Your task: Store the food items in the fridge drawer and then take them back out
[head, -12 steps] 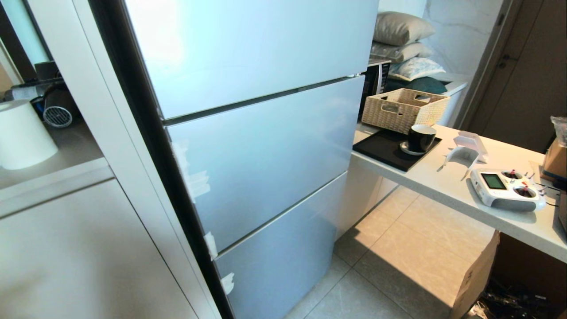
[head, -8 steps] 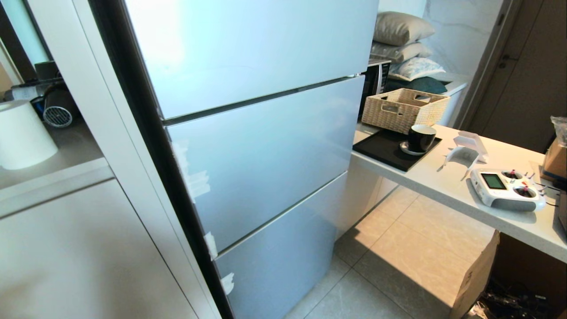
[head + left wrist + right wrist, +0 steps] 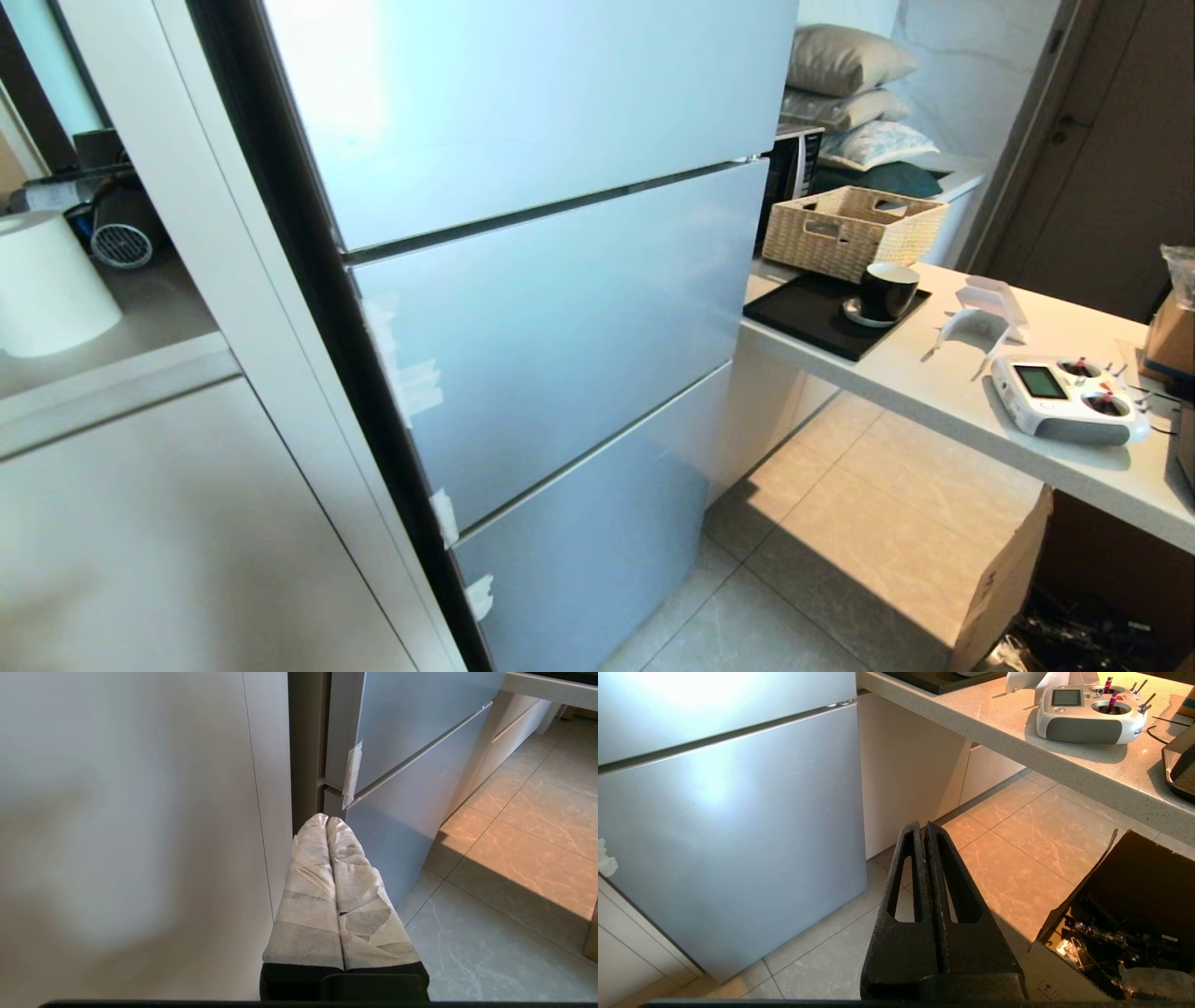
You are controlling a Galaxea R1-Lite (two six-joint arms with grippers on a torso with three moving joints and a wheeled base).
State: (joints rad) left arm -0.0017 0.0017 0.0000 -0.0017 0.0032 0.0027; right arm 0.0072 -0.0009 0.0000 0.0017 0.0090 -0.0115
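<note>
The pale blue fridge (image 3: 560, 308) stands closed in front of me, its three door panels all shut. The fridge drawer and the food items are hidden or out of view. Neither arm shows in the head view. My left gripper (image 3: 326, 820) is shut and empty, its tape-wrapped fingers pressed together, hanging low by the fridge's lower left corner (image 3: 336, 788). My right gripper (image 3: 923, 826) is shut and empty too, black fingers together, hanging over the floor tiles off the fridge's lower right corner (image 3: 859, 877).
A white cabinet (image 3: 168, 523) flanks the fridge on the left. To the right a pale counter (image 3: 971, 392) carries a wicker basket (image 3: 854, 229), a black cup (image 3: 887, 289) on a black tray and a white remote controller (image 3: 1069, 399). An open cardboard box (image 3: 1125, 933) sits on the floor under it.
</note>
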